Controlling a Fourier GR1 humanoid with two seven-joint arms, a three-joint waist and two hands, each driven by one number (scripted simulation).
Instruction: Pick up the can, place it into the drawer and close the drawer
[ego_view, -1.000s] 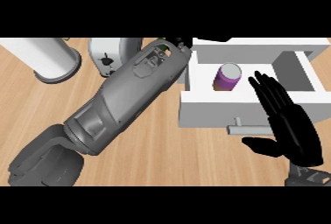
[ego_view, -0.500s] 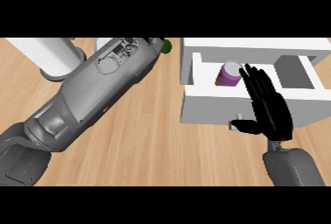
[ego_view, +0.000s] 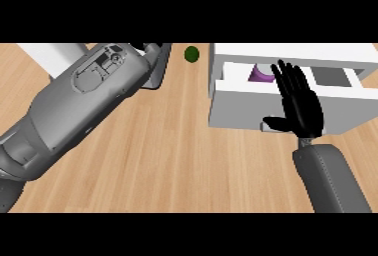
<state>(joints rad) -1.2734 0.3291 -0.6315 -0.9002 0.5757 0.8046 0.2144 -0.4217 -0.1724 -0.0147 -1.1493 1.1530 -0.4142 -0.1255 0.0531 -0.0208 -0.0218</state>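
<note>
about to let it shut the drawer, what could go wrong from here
1. The right hand lies flat over the front of the open drawer, fingers straight and reaching past the front edge toward the purple can. If it pushes like this, the fingertips might get caught between the drawer and its housing.
2. The can stands in the drawer right beside those fingers; a push could knock it over.
3. The left hand is beyond the top edge of the picture, so its position cannot be checked.

Can in drawer, behind right hand.
</note>
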